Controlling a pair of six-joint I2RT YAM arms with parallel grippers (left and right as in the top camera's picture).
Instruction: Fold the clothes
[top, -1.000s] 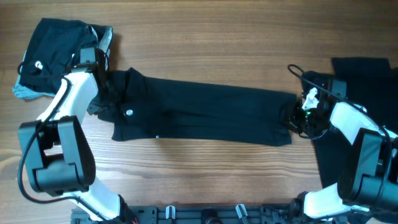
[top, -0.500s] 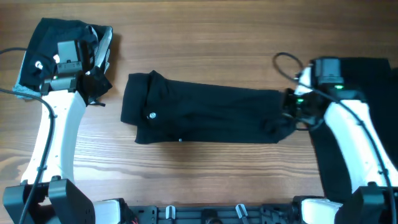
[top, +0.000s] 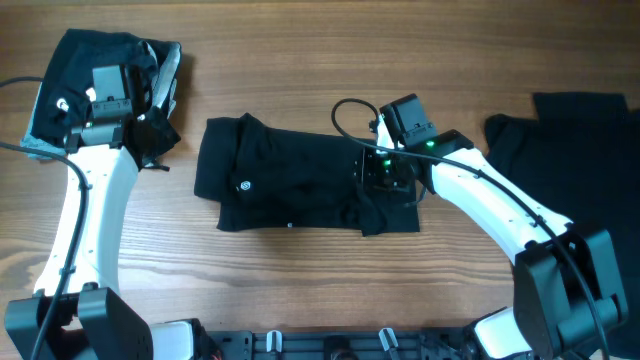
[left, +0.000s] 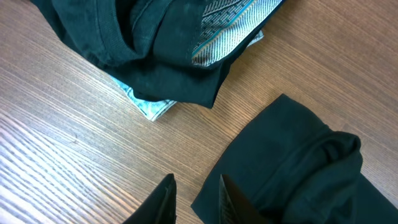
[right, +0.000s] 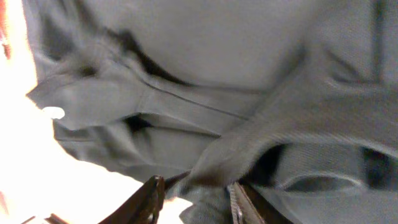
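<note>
Shirt (top: 290, 185) lies centre of the table (top: 320, 60), right end doubled over and bunched. Right gripper (right: 196, 199) hovers above that flap, jaws parted with a cloth ridge in the gap. If it lifts with the ridge snagged on a finger, the fold likely drags open. Left gripper (left: 196, 199): narrow, empty, hanging between shirt and far-left pile (top: 85, 75); could catch either edge. Writing: none readable, only a small white round logo (top: 243, 185) on the shirt, another on the pile.

Robot arms: two, left arm (top: 85, 210) and right arm (top: 485, 192)
Black garments: at least three: folded T-shirt (top: 285, 185), left heap (top: 85, 65), right spread (top: 575, 150)
Light grey-blue piece (top: 36, 148): one
</note>
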